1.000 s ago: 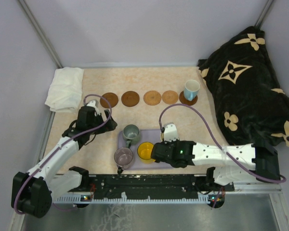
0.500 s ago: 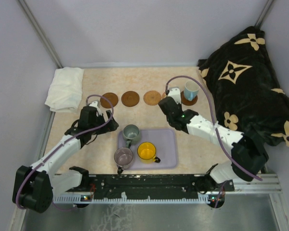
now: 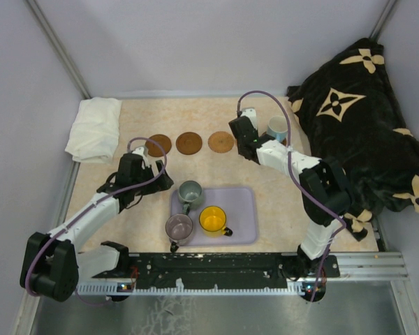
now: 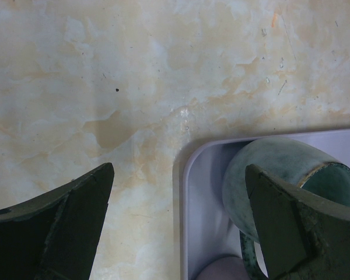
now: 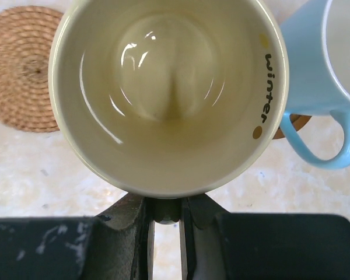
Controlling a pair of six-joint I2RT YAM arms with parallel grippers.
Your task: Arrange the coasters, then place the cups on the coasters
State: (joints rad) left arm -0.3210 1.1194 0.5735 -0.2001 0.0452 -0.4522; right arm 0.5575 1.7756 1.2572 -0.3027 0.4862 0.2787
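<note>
Left jaws wide open, empty, over worktop (image 4: 105, 87) at lavender tray's (image 4: 204, 204) far-left corner, grey-green cup (image 4: 274, 169) just inside. Right jaws nearly closed, pinching cream cup (image 5: 169, 93) near worktop's far edge, between blue cup (image 5: 332, 76) and bare coaster (image 5: 23, 67).

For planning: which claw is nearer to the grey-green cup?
Left. The left claw stands open just beside the grey-green cup; the right claw holds the cream cup far beyond it, at the coasters.

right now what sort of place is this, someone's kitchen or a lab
Probably a robot test cell, not a kitchen: a left arm and right arm bolted to a rail, bare walls boxing in the table, and a tray of cups.
</note>
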